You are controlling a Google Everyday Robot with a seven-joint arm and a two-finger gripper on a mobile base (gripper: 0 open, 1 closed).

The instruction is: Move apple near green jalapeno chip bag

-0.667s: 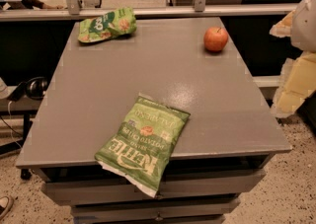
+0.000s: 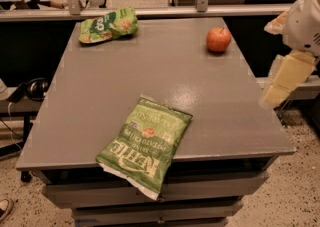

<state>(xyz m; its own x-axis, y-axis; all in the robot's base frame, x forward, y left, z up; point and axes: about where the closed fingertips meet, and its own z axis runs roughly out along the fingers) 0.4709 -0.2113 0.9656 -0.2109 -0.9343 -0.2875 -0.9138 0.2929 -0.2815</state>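
The red-orange apple [image 2: 218, 39] sits at the far right of the grey table [image 2: 150, 71]. The green jalapeno chip bag [image 2: 146, 143], with white "KETTLE" lettering, lies flat at the near edge and hangs a little over it. My gripper [image 2: 287, 78] is off the table's right side, above the floor. It is right of and nearer than the apple, touches nothing and holds nothing that I can see.
A smaller, rounder green snack bag [image 2: 107, 25] lies at the table's far left corner. A rail with metal posts [image 2: 150, 11] runs behind the table. Headphones [image 2: 35, 88] rest on a low stand at the left.
My gripper has moved slightly left, toward the table's right edge. The apple and both bags have not moved.
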